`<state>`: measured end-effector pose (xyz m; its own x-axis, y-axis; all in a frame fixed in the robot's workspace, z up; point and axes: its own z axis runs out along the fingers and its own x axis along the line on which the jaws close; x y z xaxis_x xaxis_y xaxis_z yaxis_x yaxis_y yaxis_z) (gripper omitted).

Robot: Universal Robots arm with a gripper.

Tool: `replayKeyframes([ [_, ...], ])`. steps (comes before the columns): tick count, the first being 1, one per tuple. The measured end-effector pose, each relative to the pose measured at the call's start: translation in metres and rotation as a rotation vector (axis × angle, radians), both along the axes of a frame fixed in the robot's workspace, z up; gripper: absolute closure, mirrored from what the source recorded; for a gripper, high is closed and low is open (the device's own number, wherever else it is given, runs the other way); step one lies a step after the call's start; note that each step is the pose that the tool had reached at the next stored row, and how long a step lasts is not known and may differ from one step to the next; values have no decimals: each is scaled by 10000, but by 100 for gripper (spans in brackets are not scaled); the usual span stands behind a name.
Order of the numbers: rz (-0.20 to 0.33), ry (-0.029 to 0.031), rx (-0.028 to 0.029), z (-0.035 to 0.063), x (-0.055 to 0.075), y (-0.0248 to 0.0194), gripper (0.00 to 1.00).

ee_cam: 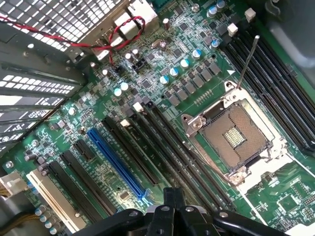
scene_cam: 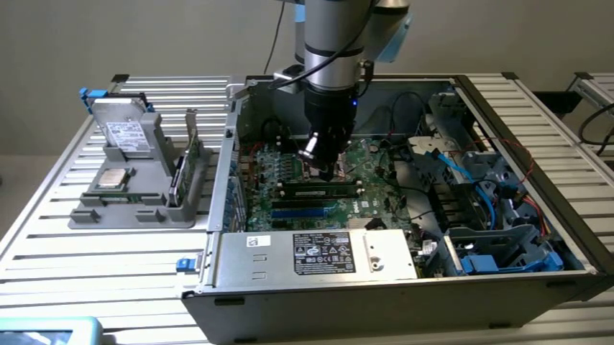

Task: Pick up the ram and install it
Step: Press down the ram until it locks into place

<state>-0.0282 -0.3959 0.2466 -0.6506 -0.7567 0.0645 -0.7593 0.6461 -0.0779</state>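
Gripper (scene_cam: 326, 171) closed, empty, hovering inside the open PC case (scene_cam: 287, 287) just above the motherboard (ee_cam: 197, 83). The ram (scene_cam: 321, 192) sits seated in a black slot directly below the fingertips, next to the blue slot (ee_cam: 115, 162).

The case (scene_cam: 499, 273) is open on top, and the tool (scene_cam: 324, 171) reaches down to the motherboard (ee_cam: 197, 83). Cables (scene_cam: 451, 162) and drive bays (scene_cam: 499, 248) crowd the exterior view's right; the power supply (scene_cam: 321, 253) blocks the near side.
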Motion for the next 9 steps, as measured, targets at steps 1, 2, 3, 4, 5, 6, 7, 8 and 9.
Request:
replayKeyframes([
  [1,-113,-11,1,0,0,0,89],
  [2,-225,-21,-1,0,0,0,89],
  [3,-346,-34,-4,0,0,0,89],
  [4,-453,-46,-6,0,0,0,89],
  [5,-562,-58,-7,0,0,0,89],
  [6,-672,-71,-9,0,0,0,89],
  [7,-782,-82,-11,0,0,0,89],
  [8,-895,-94,-13,0,0,0,89],
  [9,-1013,-108,-16,0,0,0,89],
])
